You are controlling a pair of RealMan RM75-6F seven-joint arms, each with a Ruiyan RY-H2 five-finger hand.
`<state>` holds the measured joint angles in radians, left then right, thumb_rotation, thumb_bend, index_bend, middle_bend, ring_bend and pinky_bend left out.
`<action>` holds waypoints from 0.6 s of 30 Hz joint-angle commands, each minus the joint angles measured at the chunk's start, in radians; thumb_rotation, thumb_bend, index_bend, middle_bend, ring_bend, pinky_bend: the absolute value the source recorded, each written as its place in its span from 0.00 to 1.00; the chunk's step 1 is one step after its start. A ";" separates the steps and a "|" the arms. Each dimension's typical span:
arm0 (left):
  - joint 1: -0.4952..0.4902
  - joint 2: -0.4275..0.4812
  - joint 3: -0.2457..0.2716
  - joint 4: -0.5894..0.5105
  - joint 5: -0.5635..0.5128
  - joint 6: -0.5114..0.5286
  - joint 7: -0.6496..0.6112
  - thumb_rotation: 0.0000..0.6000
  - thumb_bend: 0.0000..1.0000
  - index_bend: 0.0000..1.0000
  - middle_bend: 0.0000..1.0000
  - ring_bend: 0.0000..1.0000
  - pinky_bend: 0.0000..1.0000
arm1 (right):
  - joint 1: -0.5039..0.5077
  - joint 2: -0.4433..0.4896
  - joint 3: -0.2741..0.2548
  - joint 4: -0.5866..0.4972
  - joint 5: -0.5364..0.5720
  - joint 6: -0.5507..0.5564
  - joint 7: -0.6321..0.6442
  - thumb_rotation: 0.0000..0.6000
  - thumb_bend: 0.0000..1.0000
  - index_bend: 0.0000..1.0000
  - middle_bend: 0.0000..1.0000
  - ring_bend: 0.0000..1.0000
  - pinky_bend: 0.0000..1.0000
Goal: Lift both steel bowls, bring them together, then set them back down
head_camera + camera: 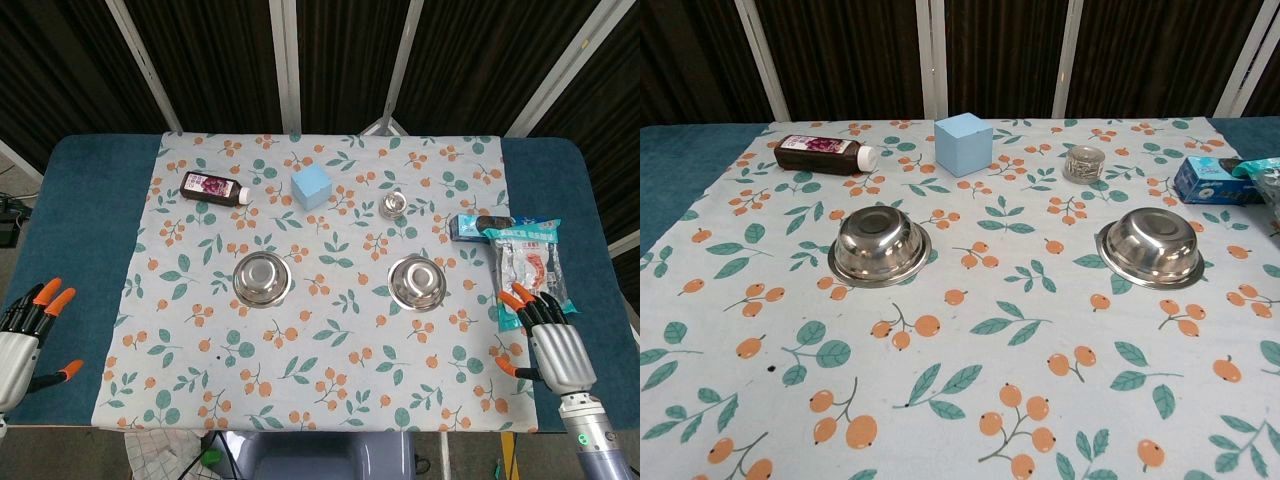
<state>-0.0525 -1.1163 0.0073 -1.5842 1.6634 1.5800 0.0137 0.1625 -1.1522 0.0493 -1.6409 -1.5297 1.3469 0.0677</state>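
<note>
Two steel bowls rest on the floral cloth, well apart. The left bowl (262, 278) (879, 246) sits left of centre and the right bowl (417, 282) (1151, 247) right of centre, both mouth down in the head view. My left hand (22, 335) hovers at the table's near left corner, fingers spread, holding nothing. My right hand (551, 343) is at the cloth's near right edge, fingers apart and empty, well short of the right bowl. Neither hand shows in the chest view.
A dark juice bottle (213, 187) lies at the back left. A light blue cube (311, 186) and a small glass jar (394, 205) stand behind the bowls. A blue box (470, 227) and a snack packet (529, 270) lie at the right edge, next to my right hand.
</note>
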 commanded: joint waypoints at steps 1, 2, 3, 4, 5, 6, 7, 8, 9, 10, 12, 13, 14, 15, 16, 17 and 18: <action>-0.009 0.001 -0.004 0.004 -0.011 -0.016 -0.007 1.00 0.00 0.12 0.00 0.00 0.12 | 0.046 -0.008 0.023 -0.038 0.014 -0.056 -0.029 1.00 0.09 0.17 0.07 0.12 0.07; -0.010 0.000 -0.005 0.004 -0.012 -0.016 -0.008 1.00 0.00 0.12 0.00 0.00 0.12 | 0.062 -0.011 0.034 -0.049 0.023 -0.074 -0.038 1.00 0.09 0.17 0.07 0.12 0.07; -0.009 0.000 -0.005 0.004 -0.012 -0.013 -0.008 1.00 0.00 0.12 0.00 0.00 0.12 | 0.079 -0.016 0.045 -0.061 0.035 -0.093 -0.049 1.00 0.09 0.17 0.07 0.12 0.07; -0.008 -0.001 -0.005 0.004 -0.012 -0.010 -0.008 1.00 0.00 0.12 0.00 0.00 0.12 | 0.097 -0.022 0.057 -0.073 0.050 -0.116 -0.063 1.00 0.09 0.17 0.07 0.12 0.07; -0.006 -0.002 -0.006 0.004 -0.012 -0.006 -0.008 1.00 0.00 0.12 0.00 0.00 0.12 | 0.114 -0.028 0.068 -0.083 0.066 -0.139 -0.080 1.00 0.09 0.17 0.07 0.12 0.07; -0.004 -0.002 -0.007 0.004 -0.013 -0.002 -0.007 1.00 0.00 0.12 0.00 0.00 0.12 | 0.133 -0.036 0.078 -0.092 0.086 -0.165 -0.098 1.00 0.09 0.17 0.07 0.12 0.07; -0.003 -0.003 -0.007 0.004 -0.014 0.000 -0.005 1.00 0.00 0.12 0.00 0.00 0.12 | 0.153 -0.044 0.089 -0.101 0.109 -0.193 -0.116 1.00 0.09 0.17 0.07 0.12 0.07; -0.002 -0.004 -0.007 0.004 -0.014 0.002 -0.002 1.00 0.00 0.12 0.00 0.00 0.12 | 0.171 -0.051 0.100 -0.107 0.134 -0.219 -0.133 1.00 0.09 0.17 0.07 0.12 0.07; -0.001 -0.005 -0.007 0.004 -0.014 0.004 0.002 1.00 0.00 0.12 0.00 0.00 0.12 | 0.192 -0.062 0.114 -0.112 0.161 -0.246 -0.148 1.00 0.09 0.17 0.07 0.12 0.07; -0.001 -0.007 -0.007 0.004 -0.012 0.006 0.005 1.00 0.00 0.12 0.00 0.00 0.12 | 0.209 -0.072 0.127 -0.114 0.189 -0.267 -0.160 1.00 0.09 0.17 0.07 0.12 0.07; 0.000 -0.009 -0.006 0.004 -0.010 0.008 0.012 1.00 0.00 0.12 0.00 0.00 0.12 | 0.250 -0.100 0.156 -0.107 0.255 -0.310 -0.196 1.00 0.09 0.17 0.07 0.12 0.07; 0.000 -0.011 -0.004 0.004 -0.008 0.007 0.016 1.00 0.00 0.12 0.00 0.00 0.12 | 0.279 -0.122 0.173 -0.095 0.297 -0.338 -0.223 1.00 0.09 0.17 0.07 0.12 0.07; 0.001 -0.012 -0.003 0.003 -0.007 0.007 0.019 1.00 0.00 0.12 0.00 0.00 0.12 | 0.304 -0.144 0.184 -0.082 0.343 -0.359 -0.254 1.00 0.09 0.17 0.07 0.12 0.07; 0.001 -0.012 -0.003 0.003 -0.006 0.008 0.020 1.00 0.00 0.12 0.00 0.00 0.12 | 0.319 -0.157 0.189 -0.075 0.372 -0.370 -0.274 1.00 0.09 0.17 0.07 0.12 0.07; 0.001 -0.013 -0.003 0.003 -0.006 0.009 0.021 1.00 0.00 0.12 0.00 0.00 0.12 | 0.333 -0.171 0.193 -0.069 0.399 -0.380 -0.291 1.00 0.09 0.17 0.07 0.12 0.07; 0.002 -0.013 -0.004 0.003 -0.007 0.011 0.022 1.00 0.00 0.12 0.00 0.00 0.12 | 0.346 -0.184 0.197 -0.062 0.424 -0.391 -0.304 1.00 0.09 0.17 0.07 0.12 0.07; 0.003 -0.013 -0.004 0.002 -0.007 0.013 0.023 1.00 0.00 0.12 0.00 0.00 0.12 | 0.359 -0.195 0.199 -0.054 0.448 -0.402 -0.314 1.00 0.09 0.17 0.07 0.12 0.07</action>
<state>-0.0501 -1.1290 0.0036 -1.5818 1.6566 1.5926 0.0358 0.4678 -1.2988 0.2212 -1.7191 -1.1550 0.9935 -0.1929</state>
